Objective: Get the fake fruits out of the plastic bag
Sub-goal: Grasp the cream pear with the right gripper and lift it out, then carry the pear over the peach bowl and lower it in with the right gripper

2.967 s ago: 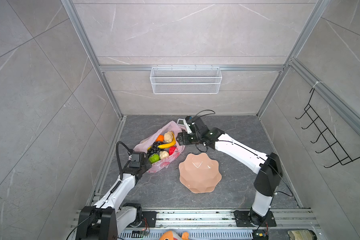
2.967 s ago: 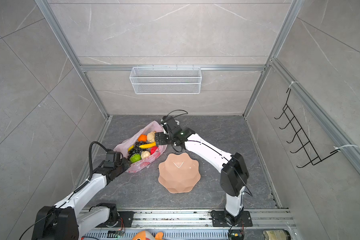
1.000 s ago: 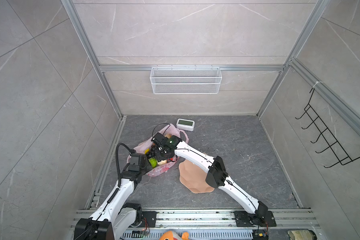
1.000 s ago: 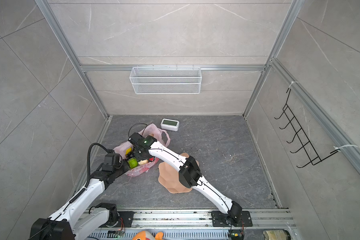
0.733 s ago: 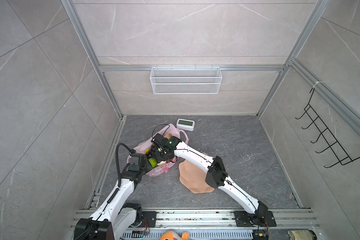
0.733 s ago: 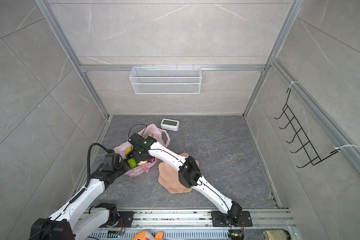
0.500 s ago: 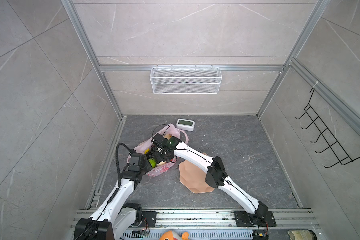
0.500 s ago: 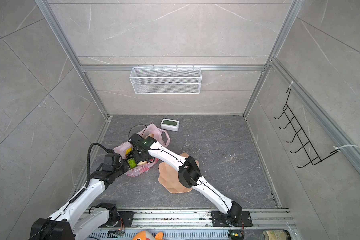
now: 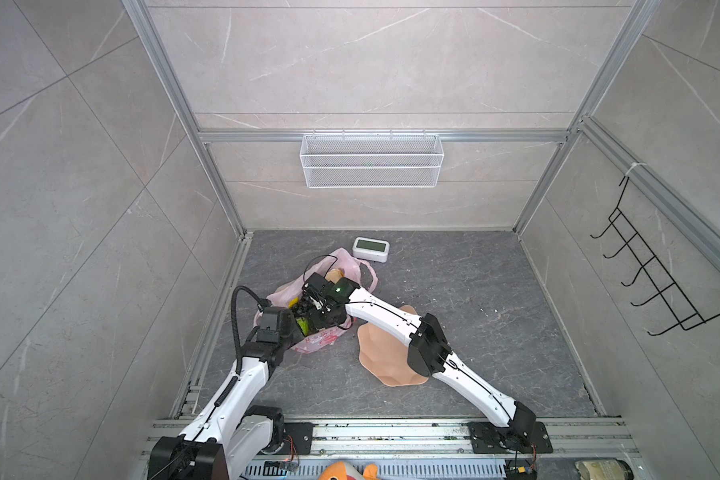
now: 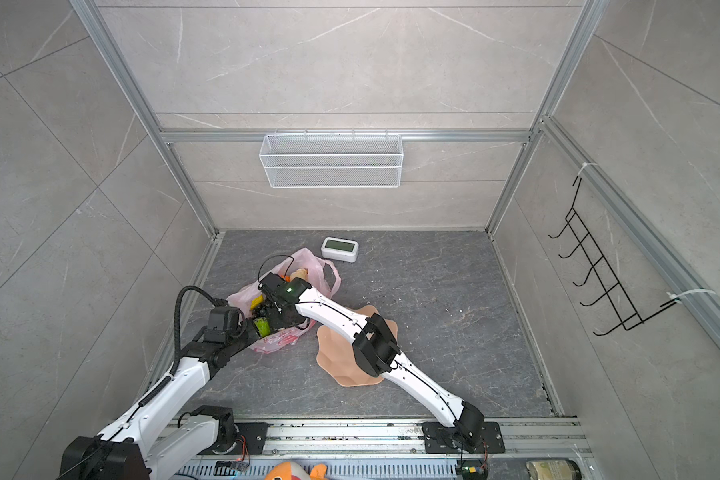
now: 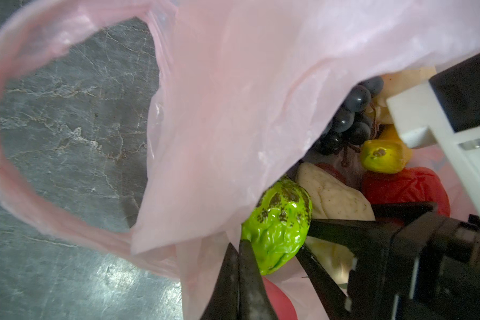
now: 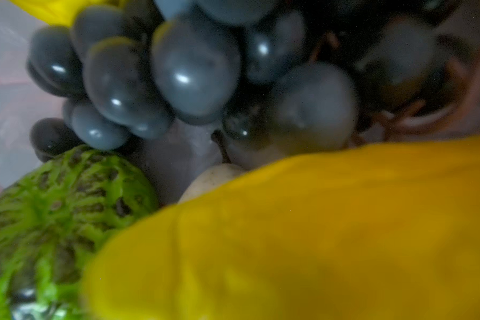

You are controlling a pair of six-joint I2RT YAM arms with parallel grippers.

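Left gripper (image 11: pixel 240 249), pressed together, pinches the rim of the one pink plastic bag (image 11: pixel 233 97). Right gripper (image 11: pixel 304 235) stands spread inside it over one of two beige lumps (image 11: pixel 336 199), beside one green bumpy fruit (image 11: pixel 277 230), one grape bunch (image 11: pixel 349 119), one banana (image 11: pixel 383 156), one red apple (image 11: pixel 405 188). Three seconds ago it worked at the bag's far end.

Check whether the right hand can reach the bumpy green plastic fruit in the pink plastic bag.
Probably yes: the left hand pinches the bag mouth open, and the right hand, jaws open, sits beside the uncovered fruit.
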